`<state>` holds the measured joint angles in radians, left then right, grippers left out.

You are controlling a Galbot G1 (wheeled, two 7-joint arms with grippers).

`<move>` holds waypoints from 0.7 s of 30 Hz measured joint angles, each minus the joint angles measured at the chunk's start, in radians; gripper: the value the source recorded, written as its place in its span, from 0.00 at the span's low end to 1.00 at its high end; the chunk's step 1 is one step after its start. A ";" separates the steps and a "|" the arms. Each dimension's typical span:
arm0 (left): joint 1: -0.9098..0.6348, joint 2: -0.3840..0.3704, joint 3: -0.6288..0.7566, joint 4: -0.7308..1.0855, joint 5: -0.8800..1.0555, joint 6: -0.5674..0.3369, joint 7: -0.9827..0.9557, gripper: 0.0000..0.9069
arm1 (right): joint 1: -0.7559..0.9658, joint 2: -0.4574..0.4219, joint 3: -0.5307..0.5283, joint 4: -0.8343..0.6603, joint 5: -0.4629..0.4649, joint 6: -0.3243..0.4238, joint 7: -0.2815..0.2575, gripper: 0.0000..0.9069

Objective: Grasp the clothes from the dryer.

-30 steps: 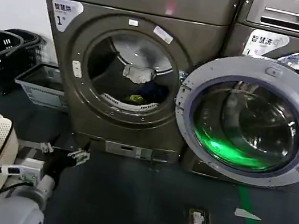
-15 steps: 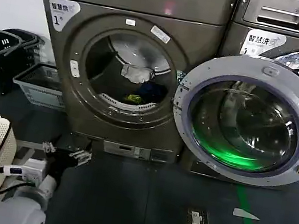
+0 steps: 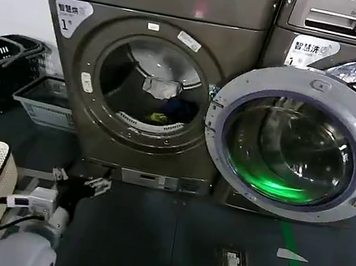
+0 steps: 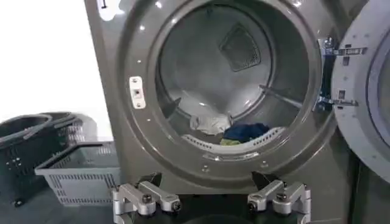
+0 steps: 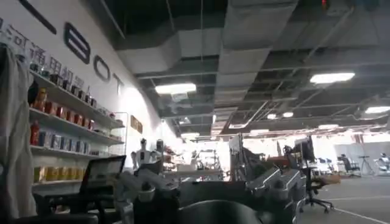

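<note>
The big dryer point(image 3: 153, 80) stands ahead of the left claw point(image 3: 80, 180), its round door point(image 3: 298, 142) swung wide open. The clothes point(image 4: 228, 129) lie inside the drum, above and beyond the claw. The claw is low, open, holding nothing

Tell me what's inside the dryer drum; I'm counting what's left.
Inside the dryer lie three clothes: whitish-grey, dark blue, yellow-green. Anything beneath them or behind the drum's lip is hidden.

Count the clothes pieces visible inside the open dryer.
3: whitish-grey piece at centre, dark blue piece beside it, yellow-green piece nearest the drum's front lip. More may be hidden underneath.
</note>
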<state>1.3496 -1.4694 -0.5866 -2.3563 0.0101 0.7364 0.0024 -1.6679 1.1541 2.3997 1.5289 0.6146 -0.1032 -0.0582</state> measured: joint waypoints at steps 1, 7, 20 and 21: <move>0.000 0.000 0.000 0.000 0.000 0.000 0.000 1.00 | 0.000 0.000 0.000 0.000 0.000 0.000 0.000 1.00; 0.002 0.001 -0.001 0.001 -0.005 0.000 0.000 1.00 | -0.002 0.001 0.000 0.001 0.000 -0.001 0.000 1.00; -0.004 0.002 -0.003 0.007 -0.007 0.000 0.008 1.00 | 0.004 0.001 -0.009 0.008 -0.001 -0.003 0.001 1.00; -0.003 0.003 -0.005 0.007 -0.006 0.000 0.008 1.00 | 0.005 0.000 -0.010 0.008 -0.002 -0.003 0.001 1.00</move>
<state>1.3461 -1.4665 -0.5915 -2.3492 0.0039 0.7364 0.0106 -1.6631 1.1540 2.3893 1.5373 0.6131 -0.1066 -0.0568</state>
